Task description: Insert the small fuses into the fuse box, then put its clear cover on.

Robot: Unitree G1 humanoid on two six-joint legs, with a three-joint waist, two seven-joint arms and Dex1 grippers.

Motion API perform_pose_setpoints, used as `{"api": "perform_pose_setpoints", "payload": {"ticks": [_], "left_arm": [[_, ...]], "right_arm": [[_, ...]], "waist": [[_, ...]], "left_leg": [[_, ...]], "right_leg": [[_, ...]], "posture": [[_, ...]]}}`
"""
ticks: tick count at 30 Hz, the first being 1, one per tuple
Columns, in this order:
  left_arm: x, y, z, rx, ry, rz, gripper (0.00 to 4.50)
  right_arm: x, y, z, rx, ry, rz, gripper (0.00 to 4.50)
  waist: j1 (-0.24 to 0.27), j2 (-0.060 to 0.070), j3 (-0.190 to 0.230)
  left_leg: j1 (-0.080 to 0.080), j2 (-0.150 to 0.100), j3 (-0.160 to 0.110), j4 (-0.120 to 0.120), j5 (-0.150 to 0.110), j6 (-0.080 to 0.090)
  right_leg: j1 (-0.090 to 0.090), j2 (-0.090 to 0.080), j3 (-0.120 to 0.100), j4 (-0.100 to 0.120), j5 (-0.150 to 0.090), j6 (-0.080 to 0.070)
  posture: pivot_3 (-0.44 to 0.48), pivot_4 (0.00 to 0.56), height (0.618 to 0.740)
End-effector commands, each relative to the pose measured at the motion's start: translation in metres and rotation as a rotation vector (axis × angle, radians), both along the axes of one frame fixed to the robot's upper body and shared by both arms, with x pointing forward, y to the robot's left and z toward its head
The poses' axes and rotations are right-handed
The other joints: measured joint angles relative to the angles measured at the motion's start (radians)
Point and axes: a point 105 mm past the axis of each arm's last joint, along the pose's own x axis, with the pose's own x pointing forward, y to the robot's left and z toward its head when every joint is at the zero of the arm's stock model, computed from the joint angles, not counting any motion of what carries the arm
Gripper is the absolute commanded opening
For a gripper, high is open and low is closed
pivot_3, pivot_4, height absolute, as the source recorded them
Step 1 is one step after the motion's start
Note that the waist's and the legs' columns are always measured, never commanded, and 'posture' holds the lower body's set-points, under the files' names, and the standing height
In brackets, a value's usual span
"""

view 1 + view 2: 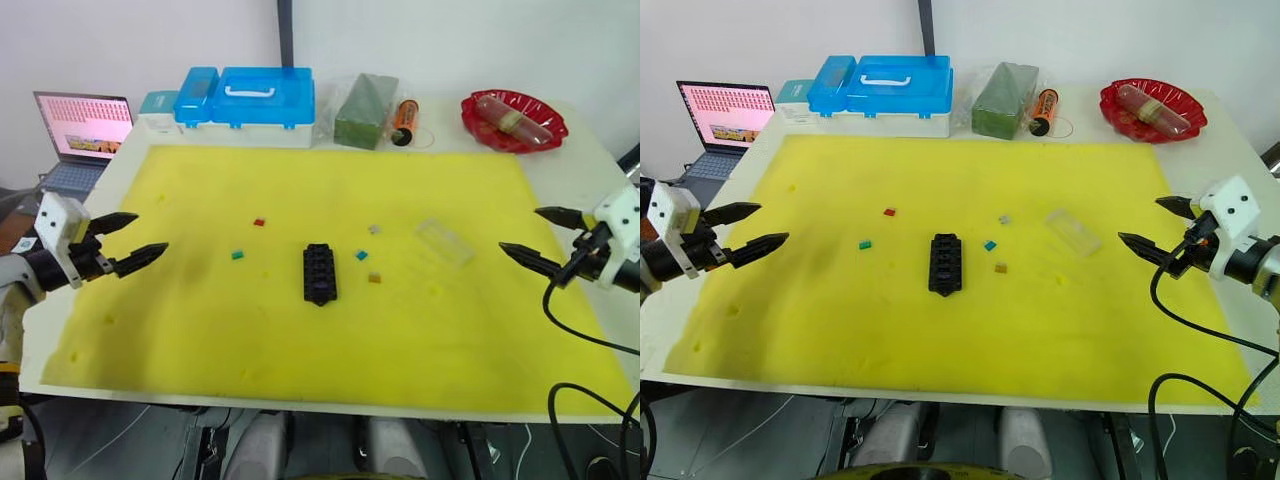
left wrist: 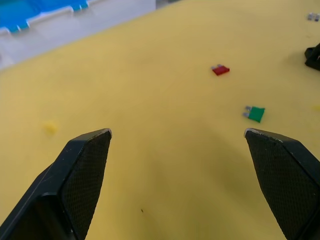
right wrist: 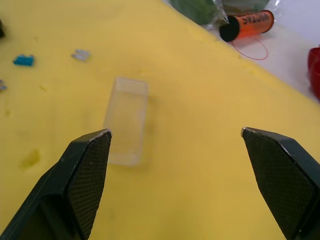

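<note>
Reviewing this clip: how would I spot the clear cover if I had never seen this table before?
Start at the big yellow foam mat and find the black fuse box near its middle. On the robot's right of it, past a few tiny coloured fuses, the clear cover lies flat on the mat. It is the one see-through rectangular piece there, far bigger than the chips.

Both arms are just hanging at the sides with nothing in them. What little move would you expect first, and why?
Probably the left gripper reaches in toward the green fuse. Its fingers are open and empty, that fuse lies loose on the yellow mat on its side, and the fuse box waits at the centre, the clear cover off.
</note>
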Motion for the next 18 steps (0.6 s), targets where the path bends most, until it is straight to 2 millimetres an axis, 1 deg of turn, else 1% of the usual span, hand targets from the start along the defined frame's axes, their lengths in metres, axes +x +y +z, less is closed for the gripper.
{"api": "perform_pose_setpoints", "payload": {"ticks": [1, 3, 4, 5, 6, 7, 8, 9, 10, 13, 14, 18], "left_arm": [[0.000, -0.008, 0.004, -0.142, 0.169, 0.005, 4.50], [-0.001, -0.016, 0.007, -0.220, 0.241, -0.001, 4.50], [-0.001, -0.019, 0.009, -0.237, 0.247, -0.008, 4.50], [-0.001, -0.025, 0.017, -0.345, 0.308, -0.017, 4.50], [-0.001, -0.031, 0.022, -0.420, 0.359, -0.031, 4.50], [-0.005, -0.035, 0.022, -0.530, 0.510, -0.024, 4.50], [-0.010, -0.042, 0.021, -0.637, 0.680, -0.029, 4.50], [-0.015, -0.047, 0.021, -0.723, 0.791, -0.050, 4.50], [-0.016, -0.051, 0.020, -0.794, 0.868, -0.067, 4.50], [-0.009, -0.057, 0.019, -0.958, 0.944, -0.113, 4.50], [-0.007, -0.060, 0.017, -0.985, 0.968, -0.121, 4.50], [0.000, -0.070, 0.004, -0.984, 1.012, -0.083, 4.50]], "right_arm": [[-0.007, 0.060, 0.018, 0.015, -0.044, 0.226, 4.45], [-0.010, 0.080, 0.018, 0.026, -0.036, 0.288, 4.45], [-0.010, 0.085, 0.018, 0.030, -0.034, 0.299, 4.45], [-0.016, 0.108, 0.016, 0.045, -0.028, 0.373, 4.45], [-0.021, 0.125, 0.015, 0.055, -0.023, 0.428, 4.45], [-0.029, 0.145, 0.014, 0.069, -0.015, 0.499, 4.45], [-0.035, 0.160, 0.013, 0.075, -0.009, 0.554, 4.45], [-0.038, 0.169, 0.014, 0.083, -0.010, 0.583, 4.45], [-0.040, 0.175, 0.014, 0.093, -0.012, 0.600, 4.45], [-0.042, 0.188, 0.014, 0.107, -0.010, 0.623, 4.45], [-0.042, 0.190, 0.013, 0.108, -0.009, 0.630, 4.45], [-0.038, 0.195, 0.017, 0.116, -0.018, 0.635, 4.45]], "waist": [[0.000, 0.000, 0.000], [0.002, 0.000, 0.000], [0.004, -0.001, 0.001], [0.008, -0.001, 0.001], [0.009, -0.002, 0.001], [0.009, -0.002, 0.001], [0.008, -0.003, 0.001], [0.005, -0.003, 0.002], [0.003, -0.003, 0.001], [-0.003, -0.003, 0.001], [-0.003, -0.003, 0.001], [0.003, -0.003, 0.001]], "left_leg": [[0.000, 0.001, 0.000, 0.000, 0.000, 0.000], [0.000, 0.003, 0.000, 0.000, 0.000, 0.000], [-0.001, 0.003, -0.001, 0.000, 0.000, 0.000], [-0.001, 0.003, -0.001, 0.000, 0.000, 0.000], [-0.001, 0.003, -0.002, 0.000, 0.000, 0.000], [-0.001, 0.003, -0.002, 0.000, 0.000, 0.000], [-0.002, 0.003, -0.003, 0.001, 0.000, 0.000], [-0.002, 0.003, -0.004, 0.001, 0.000, 0.000], [-0.001, 0.001, -0.004, 0.002, 0.000, 0.000], [0.000, -0.002, -0.004, 0.001, 0.000, 0.000], [0.000, -0.002, -0.004, 0.001, 0.000, 0.000], [0.000, -0.002, -0.005, 0.001, 0.001, -0.002]], "right_leg": [[0.000, 0.001, 0.000, 0.000, 0.000, 0.000], [0.000, 0.003, 0.000, 0.000, 0.000, 0.000], [0.000, 0.003, 0.000, 0.000, 0.000, 0.000], [0.000, 0.004, -0.001, 0.000, 0.000, 0.000], [0.000, 0.004, -0.001, 0.000, 0.000, 0.000], [0.000, 0.004, -0.001, 0.000, 0.000, 0.000], [0.000, 0.004, -0.001, 0.000, 0.000, 0.000], [0.000, 0.005, -0.002, 0.001, 0.000, 0.000], [0.000, 0.006, -0.002, 0.002, 0.000, 0.001], [0.000, 0.005, -0.001, 0.003, -0.001, 0.002], [0.000, 0.005, -0.001, 0.003, -0.001, 0.002], [-0.002, 0.004, 0.000, 0.005, 0.000, 0.001]], "posture": [[0.000, 0.150, 0.740], [0.000, 0.150, 0.740], [0.000, 0.150, 0.740], [0.000, 0.150, 0.740], [0.000, 0.150, 0.740], [0.000, 0.150, 0.740], [0.000, 0.150, 0.740], [0.000, 0.150, 0.740], [0.000, 0.150, 0.740], [0.000, 0.150, 0.740], [0.000, 0.150, 0.740], [0.000, 0.150, 0.740]]}}
